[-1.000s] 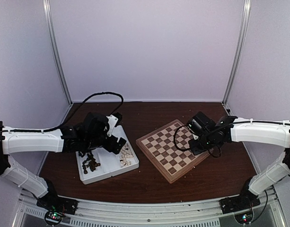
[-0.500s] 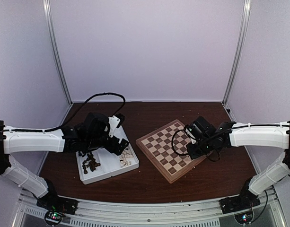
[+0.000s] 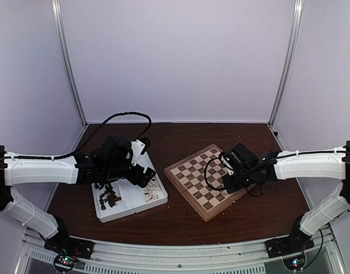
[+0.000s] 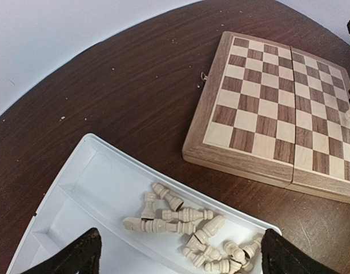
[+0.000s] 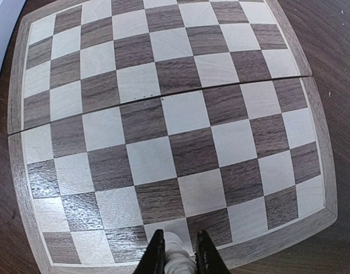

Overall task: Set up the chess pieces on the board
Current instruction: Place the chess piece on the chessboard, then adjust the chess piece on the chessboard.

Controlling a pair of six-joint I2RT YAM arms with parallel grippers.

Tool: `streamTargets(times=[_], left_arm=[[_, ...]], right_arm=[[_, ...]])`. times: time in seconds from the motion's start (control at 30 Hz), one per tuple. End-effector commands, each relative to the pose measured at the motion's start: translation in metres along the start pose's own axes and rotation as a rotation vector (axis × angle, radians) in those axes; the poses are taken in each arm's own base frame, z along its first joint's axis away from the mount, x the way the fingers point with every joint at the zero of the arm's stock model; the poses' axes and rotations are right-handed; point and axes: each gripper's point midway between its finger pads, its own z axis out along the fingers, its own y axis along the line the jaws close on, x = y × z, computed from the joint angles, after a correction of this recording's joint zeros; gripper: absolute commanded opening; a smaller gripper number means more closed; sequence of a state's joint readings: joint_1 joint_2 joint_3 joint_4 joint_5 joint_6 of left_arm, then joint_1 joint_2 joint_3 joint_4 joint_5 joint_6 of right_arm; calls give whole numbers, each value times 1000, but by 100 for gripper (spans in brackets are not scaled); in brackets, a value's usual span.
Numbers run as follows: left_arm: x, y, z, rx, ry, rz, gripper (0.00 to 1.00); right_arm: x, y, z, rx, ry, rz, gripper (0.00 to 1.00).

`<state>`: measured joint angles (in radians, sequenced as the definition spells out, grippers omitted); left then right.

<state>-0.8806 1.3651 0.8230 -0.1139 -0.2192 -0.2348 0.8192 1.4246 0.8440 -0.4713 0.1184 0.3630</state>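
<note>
One cream piece (image 5: 175, 257) is pinched in the right claw (image 5: 178, 240) at the 3 o'clock rim of the board (image 5: 180, 123). The left claw (image 4: 180, 240) stands wide open over one tray (image 4: 95, 171) at the board's 9 o'clock. The tray's cream pieces (image 4: 186, 220) and dark pieces (image 3: 109, 197) are too heaped to count.

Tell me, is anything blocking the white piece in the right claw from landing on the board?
Nothing visible does. The right gripper holds the white piece right over the board, and the squares around it are bare.
</note>
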Motion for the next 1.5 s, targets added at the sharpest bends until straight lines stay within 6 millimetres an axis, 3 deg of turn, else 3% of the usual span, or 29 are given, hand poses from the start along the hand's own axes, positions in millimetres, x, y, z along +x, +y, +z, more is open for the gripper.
streamTargets(times=[0.0, 0.17, 0.2, 0.27, 0.37, 0.67, 0.87, 1.17, 1.47], left_arm=[[-7, -1, -2, 14, -29, -1, 98], [-5, -3, -2, 22, -25, -8, 98], [-5, -2, -2, 21, -25, -8, 98], [-6, -2, -2, 21, -27, -7, 98], [-7, -3, -3, 24, -31, -10, 98], [-10, -4, -5, 31, -37, -7, 98], [-9, -6, -3, 40, -35, -11, 98], [-10, -7, -4, 46, -38, -9, 98], [-9, -5, -5, 40, -36, -7, 98]], right_arm=[[-1, -2, 6, 46, -16, -27, 11], [2, -2, 8, 61, -8, -48, 16], [2, -2, 8, 61, -8, -50, 21], [1, -2, 6, 66, -10, -54, 42], [-3, -1, 1, 58, -29, -53, 59], [-24, -11, -35, 50, -141, -5, 71], [-23, -19, -40, 40, -79, 44, 68], [-10, -11, -20, 21, 41, 49, 62], [-1, -7, -4, 25, 94, 47, 48]])
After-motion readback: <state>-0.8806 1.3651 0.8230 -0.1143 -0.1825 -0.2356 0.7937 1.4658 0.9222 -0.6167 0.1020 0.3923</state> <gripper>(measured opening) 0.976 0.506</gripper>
